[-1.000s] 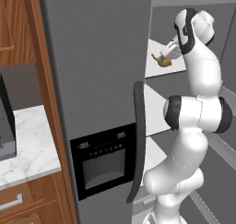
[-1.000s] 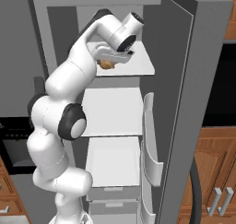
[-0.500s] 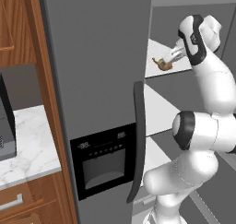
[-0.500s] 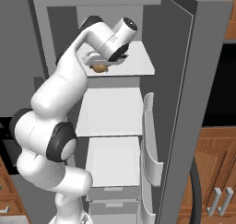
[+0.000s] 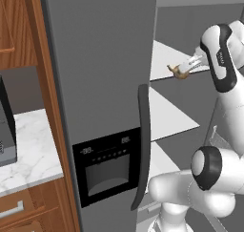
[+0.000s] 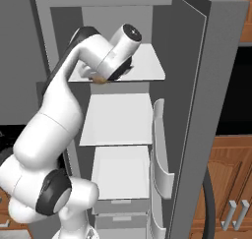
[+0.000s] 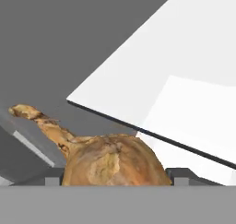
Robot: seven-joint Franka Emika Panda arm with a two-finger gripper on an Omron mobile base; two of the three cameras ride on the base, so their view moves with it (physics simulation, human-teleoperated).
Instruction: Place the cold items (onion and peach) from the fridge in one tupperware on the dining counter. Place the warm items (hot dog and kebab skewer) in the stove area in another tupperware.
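Withdrawn brown papery onion (image 7: 113, 161), stem-tailed

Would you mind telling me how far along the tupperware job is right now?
Early days. The peach looks to be out of the fridge already. In hand: the gripper is shut on the onion, level with the fridge's top shelf. Left: carry it to a tupperware, then fetch the hot dog and kebab skewer.
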